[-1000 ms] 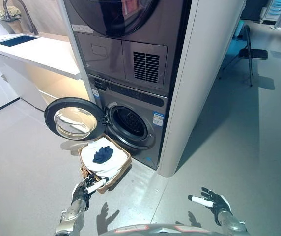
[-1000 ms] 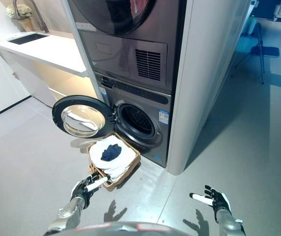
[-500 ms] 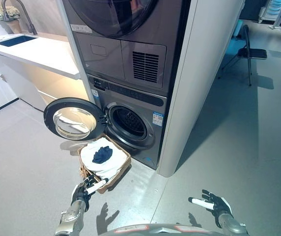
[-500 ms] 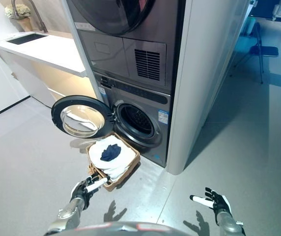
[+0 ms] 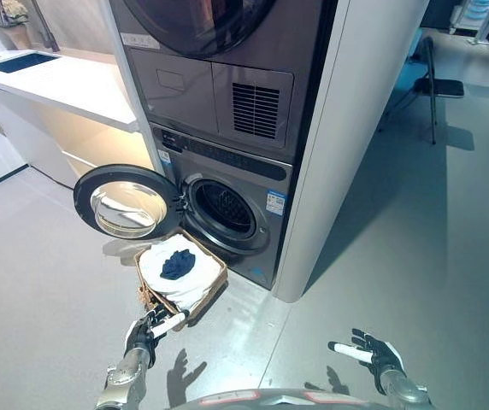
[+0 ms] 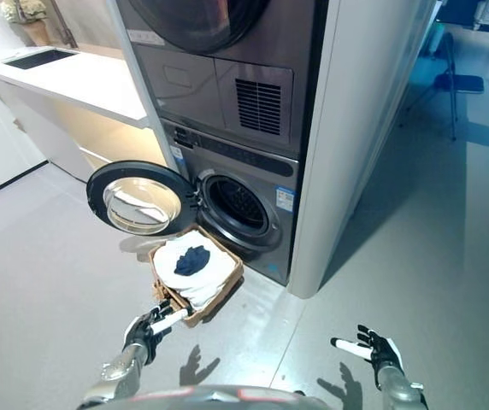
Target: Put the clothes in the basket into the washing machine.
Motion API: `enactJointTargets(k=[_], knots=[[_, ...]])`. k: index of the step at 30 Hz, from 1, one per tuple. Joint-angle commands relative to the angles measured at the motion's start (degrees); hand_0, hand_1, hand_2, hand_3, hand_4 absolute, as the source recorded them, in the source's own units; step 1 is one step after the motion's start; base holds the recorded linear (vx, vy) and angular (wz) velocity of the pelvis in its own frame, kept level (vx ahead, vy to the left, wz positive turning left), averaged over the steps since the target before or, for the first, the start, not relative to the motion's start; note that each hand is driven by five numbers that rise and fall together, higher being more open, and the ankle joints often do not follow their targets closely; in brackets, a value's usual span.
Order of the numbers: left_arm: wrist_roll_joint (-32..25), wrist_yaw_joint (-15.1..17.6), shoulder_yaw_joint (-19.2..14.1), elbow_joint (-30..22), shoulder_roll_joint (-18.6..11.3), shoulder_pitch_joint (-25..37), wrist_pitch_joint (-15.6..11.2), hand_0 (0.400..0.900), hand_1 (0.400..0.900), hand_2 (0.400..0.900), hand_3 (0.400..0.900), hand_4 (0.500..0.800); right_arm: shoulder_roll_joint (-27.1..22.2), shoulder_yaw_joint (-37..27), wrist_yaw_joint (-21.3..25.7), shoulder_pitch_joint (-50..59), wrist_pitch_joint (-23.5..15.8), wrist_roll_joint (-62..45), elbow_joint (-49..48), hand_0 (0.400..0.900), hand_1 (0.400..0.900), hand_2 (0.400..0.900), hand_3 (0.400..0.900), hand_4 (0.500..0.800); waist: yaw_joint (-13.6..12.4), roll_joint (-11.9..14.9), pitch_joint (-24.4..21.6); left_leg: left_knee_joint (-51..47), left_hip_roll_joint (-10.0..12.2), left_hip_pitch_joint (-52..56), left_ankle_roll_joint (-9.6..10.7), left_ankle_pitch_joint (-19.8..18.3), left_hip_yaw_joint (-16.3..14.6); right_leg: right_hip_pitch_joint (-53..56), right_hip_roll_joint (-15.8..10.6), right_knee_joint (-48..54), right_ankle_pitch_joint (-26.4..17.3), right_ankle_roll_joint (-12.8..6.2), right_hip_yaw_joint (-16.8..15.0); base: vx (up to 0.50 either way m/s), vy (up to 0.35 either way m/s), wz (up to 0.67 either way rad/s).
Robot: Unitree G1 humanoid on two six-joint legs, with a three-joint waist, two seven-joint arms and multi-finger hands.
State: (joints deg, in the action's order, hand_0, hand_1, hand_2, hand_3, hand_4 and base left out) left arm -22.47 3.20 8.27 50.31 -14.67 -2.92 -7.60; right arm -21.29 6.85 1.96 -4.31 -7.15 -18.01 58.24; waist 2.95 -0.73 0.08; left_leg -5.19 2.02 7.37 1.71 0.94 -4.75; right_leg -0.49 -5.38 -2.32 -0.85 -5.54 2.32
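A: Risks from here?

B: Plenty. Both hands low and short of the basket point(image 5: 181, 278), so a long reach down and forward needed. Could tip the wicker rim if grabbed off-centre. Door point(image 5: 127, 202) swung wide to the left, hanging just above the basket's far end; easy to knock with the left arm on the lift.

A: And at the washer point(image 5: 224, 213)?

B: Drum mouth low and round, just behind the basket. Loose cloth likely to snag on the lip or drop between basket and machine if carried in a slack bunch.

A: Hands now?

B: Left hand point(image 5: 146, 332) loosely curled, holding nothing, hovering near the basket's near edge but apart from it. Right hand point(image 5: 373, 352) half open, fingers loosely bent, empty, well off to the right above bare floor.

A: Clothes?

B: In the basket on the floor, right in front of the washer. White cloth point(image 5: 171, 280) heaped and spilling a little over the near rim; small dark blue piece point(image 5: 178, 264) crumpled on top. Soft, limp, prone to come up tangled together. Possibly more than one white item underneath, hard to tell from this height.

A: Progress?

B: None visible; drum looks empty, though dark inside. First grab not yet made.
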Motion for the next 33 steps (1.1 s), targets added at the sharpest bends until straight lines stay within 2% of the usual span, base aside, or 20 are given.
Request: enactJointTargets(k=[1, 3, 5, 12, 17, 20, 22, 25, 28, 29, 30, 31, 33], knots=[[1.08, 0.31, -0.37, -3.39, -5.74, 3.25, -3.71, 0.900, 0.900, 0.900, 0.900, 0.800, -0.17, -0.97, -0.13, 2.07, -2.37, -0.51, 0.75, 0.900, 0.900, 0.900, 0.900, 0.800, 0.29, 2.70, -0.48, 8.12, -6.23, -3.29, -6.43, -6.08, -0.35, -7.86, -5.32, -18.19, -8.28, -2.36, -2.69, -0.03, 0.263, 0.17], [1.36, 0.09, -0.35, -3.13, -6.22, 3.62, -3.50, 0.900, 0.900, 0.900, 0.900, 0.800, 0.29, -1.18, -0.32, 1.63, -2.23, -0.82, 1.42, 0.900, 0.900, 0.900, 0.900, 0.800, 0.54, 2.91, 0.51, 8.49, -6.82, -2.51, -6.79, -6.45, -0.11, -10.12, -5.43, -21.18, -10.10, -1.82, -3.31, 0.02, 0.211, 0.19], [1.21, -0.17, -0.45, -3.40, -6.48, 3.75, -3.53, 0.900, 0.900, 0.900, 0.900, 0.800, 0.31, -1.47, -0.60, 1.11, -2.12, -1.01, 1.88, 0.900, 0.900, 0.900, 0.900, 0.800, 1.15, 2.79, 0.94, 8.46, -6.90, -1.98, -6.67, -6.59, 0.34, -12.45, -5.50, -19.56, -11.35, -1.87, -3.22, 0.05, 0.137, 0.31], [1.99, 0.22, 0.67, -1.14, -6.84, 6.22, -4.07, 0.900, 0.900, 0.900, 0.900, 0.800, 0.73, -2.13, -0.13, 1.16, -2.62, -2.36, 2.85, 0.900, 0.900, 0.900, 0.900, 0.800, 4.34, 3.83, 3.06, 9.68, -6.70, -0.15, -4.81, -8.22, 1.77, -17.61, -4.93, 0.54, -21.44, -5.94, -5.61, 0.11, 0.020, 0.35], [2.03, 0.95, 0.89, -0.70, -6.71, 6.72, -3.92, 0.900, 0.900, 0.900, 0.900, 0.800, 0.77, -2.26, 0.19, 0.74, -2.43, -2.63, 2.78, 0.900, 0.900, 0.900, 0.900, 0.800, 5.53, 5.08, 3.22, 10.84, -6.99, 0.99, -4.47, -9.92, 3.03, -18.55, -3.63, 5.00, -25.51, -8.11, -8.77, 0.15, -0.012, 0.22], [2.17, 1.20, 1.31, -0.31, -6.54, 6.82, -3.53, 0.900, 0.900, 0.900, 0.900, 0.800, 0.86, -2.49, 0.22, 0.25, -2.10, -2.79, 3.19, 0.900, 0.900, 0.900, 0.900, 0.800, 5.41, 6.15, 3.04, 11.71, -7.56, 1.68, -4.45, -10.60, 3.87, -17.61, -3.37, 5.22, -27.07, -8.64, -8.36, 0.17, -0.058, 0.23], [2.36, 1.20, 1.58, -0.34, -6.36, 6.75, -3.17, 0.900, 0.900, 0.900, 0.900, 0.800, 0.86, -2.36, 0.00, -0.07, -2.01, -2.62, 3.02, 0.900, 0.900, 0.900, 0.900, 0.800, 5.31, 6.72, 2.50, 11.78, -7.88, 2.32, -4.42, -10.84, 4.60, -16.54, -2.74, 4.27, -26.26, -8.40, -8.06, 0.21, -0.087, 0.31], [3.03, 1.13, 2.22, 0.20, -6.09, 6.84, -2.79, 0.900, 0.900, 0.900, 0.900, 0.800, 0.64, -2.24, -0.19, -0.57, -2.00, -2.29, 2.87, 0.900, 0.900, 0.900, 0.900, 0.800, 5.05, 6.91, 1.25, 10.76, -7.42, 3.98, -4.09, -11.32, 5.51, -14.74, -0.65, 1.69, -20.61, -6.78, -8.07, 0.25, -0.109, 0.22], [3.14, 1.32, 2.04, 0.99, -5.59, 6.81, -2.38, 0.900, 0.900, 0.900, 0.900, 0.800, 0.51, -1.98, -0.34, -0.87, -1.99, -1.65, 2.83, 0.900, 0.900, 0.900, 0.900, 0.800, 4.85, 6.12, -0.06, 9.37, -5.29, 6.25, -2.87, -11.28, 6.11, -14.12, 2.20, -1.85, -11.96, -4.03, -5.42, 0.29, -0.181, 0.13], [3.17, 1.55, 2.06, 1.18, -5.40, 6.78, -2.27, 0.900, 0.900, 0.900, 0.900, 0.800, 0.49, -1.83, -0.32, -0.94, -2.07, -1.40, 3.50, 0.900, 0.900, 0.900, 0.900, 0.800, 4.73, 5.74, -0.69, 9.56, -4.49, 6.28, -2.43, -10.84, 6.53, -14.22, 2.73, -2.21, -10.34, -3.26, -4.87, 0.32, -0.258, 0.22], [2.90, 1.83, 1.83, 1.17, -5.23, 6.47, -2.51, 0.900, 0.900, 0.900, 0.900, 0.800, 0.39, -1.39, -0.32, -0.93, -2.10, -1.20, 4.01, 0.900, 0.900, 0.900, 0.900, 0.800, 5.11, 5.70, -1.02, 9.20, -3.93, 7.36, -1.85, -9.85, 6.46, -14.34, 4.46, -2.15, -12.10, -3.32, -6.07, 0.34, -0.285, 0.17], [2.43, 1.77, 2.05, 2.35, -4.83, 6.73, -2.46, 0.900, 0.900, 0.900, 0.900, 0.800, 0.45, -1.44, -0.43, -0.88, -2.13, -1.05, 5.51, 0.900, 0.900, 0.900, 0.900, 0.800, 4.91, 5.27, -1.54, 9.25, -2.59, 7.87, -0.75, -9.10, 7.02, -13.50, 5.31, -2.31, -9.33, -2.51, -5.72, 0.35, -0.287, 0.21], [1.23, 1.84, 2.35, 3.57, -3.85, 7.64, -2.65, 0.900, 0.900, 0.900, 0.900, 0.800, -0.15, -1.63, -0.08, -0.41, -2.16, -1.12, 7.61, 0.900, 0.900, 0.900, 0.900, 0.800, 5.34, 4.46, -2.32, 10.37, -0.91, 8.03, 0.35, -6.58, 8.32, -13.50, 6.81, -3.62, -8.16, -1.57, -4.79, 0.33, -0.275, 0.28]])
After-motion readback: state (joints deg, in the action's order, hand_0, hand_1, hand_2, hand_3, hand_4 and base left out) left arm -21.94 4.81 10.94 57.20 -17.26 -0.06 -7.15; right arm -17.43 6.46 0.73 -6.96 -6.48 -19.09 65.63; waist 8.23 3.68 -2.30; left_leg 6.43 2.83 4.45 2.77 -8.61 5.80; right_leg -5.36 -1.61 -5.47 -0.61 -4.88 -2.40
